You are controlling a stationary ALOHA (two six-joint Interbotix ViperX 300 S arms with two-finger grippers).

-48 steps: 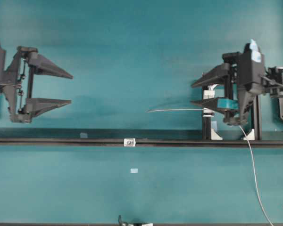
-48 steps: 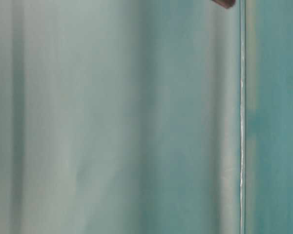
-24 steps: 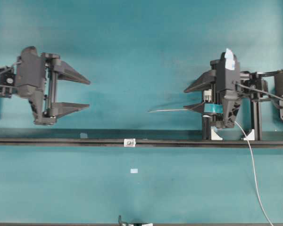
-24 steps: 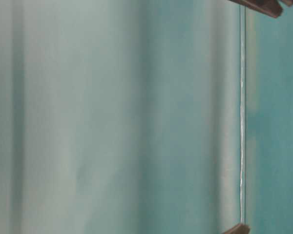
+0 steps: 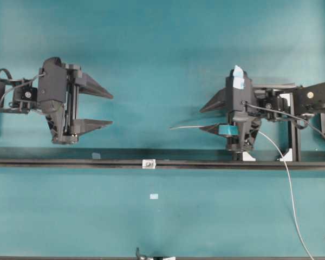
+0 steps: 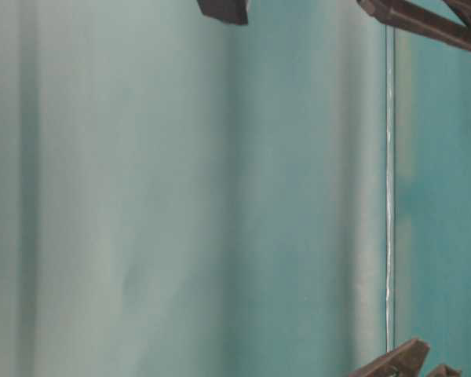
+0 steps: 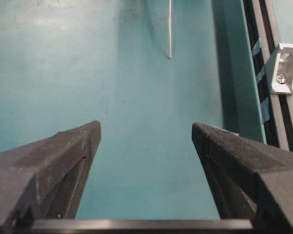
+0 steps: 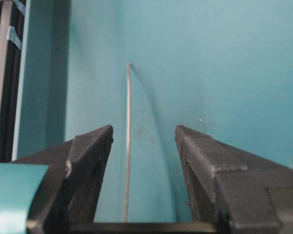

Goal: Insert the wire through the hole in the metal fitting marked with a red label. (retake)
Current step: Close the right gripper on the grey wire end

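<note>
Wire (image 5: pixel 197 127) juts leftward over the teal table (image 5: pixel 162 49), its free tip in mid-table and its far end running back under my right gripper (image 5: pixel 206 118); from there it curves down the right side of the overhead view. My right gripper's jaws stand apart, the strand lying between them in the wrist view — untouched by either finger, as far as I can tell. My left gripper (image 5: pixel 107 110) hovers well apart on the other side, jaws also wide and empty, facing the tip. Below both, the metal fitting (image 5: pixel 148 163) sits on the black rail (image 5: pixel 70 162) — its dark hole (image 5: pixel 148 163) nowhere near the wire.
</note>
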